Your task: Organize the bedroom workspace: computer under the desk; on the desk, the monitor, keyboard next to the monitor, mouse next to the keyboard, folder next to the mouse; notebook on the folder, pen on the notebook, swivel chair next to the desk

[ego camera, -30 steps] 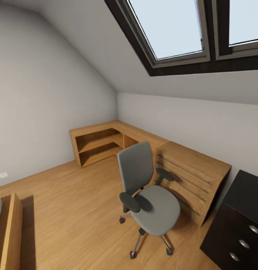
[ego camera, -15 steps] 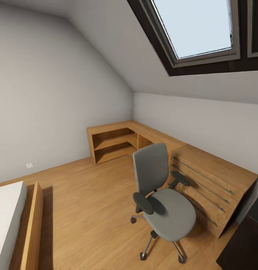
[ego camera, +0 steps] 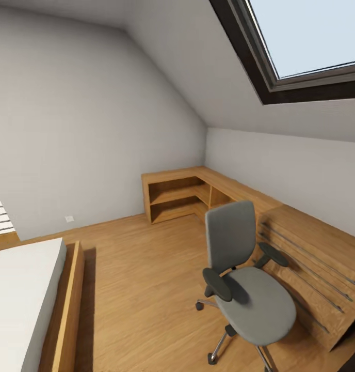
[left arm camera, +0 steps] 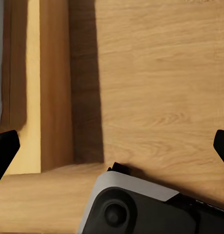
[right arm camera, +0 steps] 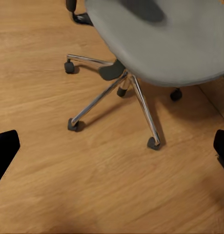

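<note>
Looking along the right gripper (right arm camera: 112, 151), its two black fingertips sit wide apart at the picture's edges with nothing between them, so it's open and empty. Same story for the left gripper (left arm camera: 112, 148): tips spread wide, holding nothing, with just wood floor (left arm camera: 160, 73) and the side board of the bed frame (left arm camera: 53, 87) ahead.

What the next move hinges on, I'd say: the swivel chair (ego camera: 247, 289) is on the right arm's side. Its chrome star base (right arm camera: 116, 97) and seat are just beyond the right gripper, near but not touching. In the head view the chair stands on the floor just beside the slatted end of the low wood cabinet (ego camera: 311, 248), seat bare. Right arm is clearly nearer.
</note>
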{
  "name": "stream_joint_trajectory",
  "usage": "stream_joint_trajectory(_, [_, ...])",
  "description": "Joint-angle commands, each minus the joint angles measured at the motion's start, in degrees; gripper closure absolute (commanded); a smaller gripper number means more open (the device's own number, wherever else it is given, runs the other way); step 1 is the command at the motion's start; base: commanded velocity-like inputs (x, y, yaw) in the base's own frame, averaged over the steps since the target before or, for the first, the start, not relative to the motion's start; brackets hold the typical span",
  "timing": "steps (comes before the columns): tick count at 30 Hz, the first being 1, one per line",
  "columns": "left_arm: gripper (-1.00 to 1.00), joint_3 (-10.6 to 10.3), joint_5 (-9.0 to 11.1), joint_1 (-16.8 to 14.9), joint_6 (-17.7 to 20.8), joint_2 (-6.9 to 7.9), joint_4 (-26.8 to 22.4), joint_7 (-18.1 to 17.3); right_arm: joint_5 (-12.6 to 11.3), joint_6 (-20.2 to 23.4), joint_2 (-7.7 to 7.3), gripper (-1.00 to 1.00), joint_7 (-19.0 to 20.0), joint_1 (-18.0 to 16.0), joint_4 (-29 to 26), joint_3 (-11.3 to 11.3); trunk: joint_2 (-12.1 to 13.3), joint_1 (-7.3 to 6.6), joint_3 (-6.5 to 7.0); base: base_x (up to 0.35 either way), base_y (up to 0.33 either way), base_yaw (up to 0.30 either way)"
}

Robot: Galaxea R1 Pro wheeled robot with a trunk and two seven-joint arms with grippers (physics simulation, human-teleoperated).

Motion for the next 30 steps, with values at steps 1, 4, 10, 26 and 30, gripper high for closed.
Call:
stream_joint_trajectory(1, [-1.00,-0.4,0.2,-0.1,-0.1,0.00,0.1,0.3,-0.1,0.0,0.00,-1.00,-0.5,0.0,0.0,0.5,-0.1,0.03,-0.09,0.160,0.135,0.279])
stream_joint_trajectory(4, [-1.00,-0.3,0.2,-0.1,-0.1,0.02,0.1,0.3,-0.1,0.0,0.00,-1.00,-0.5,0.0,0.0,0.5,-0.1,0.03,-0.09,0.220,0.177,0.279])
stream_joint_trajectory(10, [-1.00,-0.4,0.1,-0.1,-0.1,0.00,0.1,0.3,-0.1,0.0,0.00,-1.00,-0.6,0.0,0.0,0.5,-0.1,0.03,-0.09,0.270,0.090,0.279])
stream_joint_trajectory(26, [-1.00,-0.4,0.1,-0.1,-0.1,-0.05,0.1,0.0,-0.1,0.1,0.00,-1.00,-0.6,0.0,-0.1,0.5,-0.1,0.03,-0.09,0.061,-0.069,0.279])
stream_joint_trajectory(30, [-1.00,-0.4,0.1,-0.1,-0.1,-0.06,0.1,0.0,-0.1,0.1,0.00,-1.00,-0.6,0.0,0.0,0.5,-0.1,0.03,-0.09,0.058,-0.088,0.279])
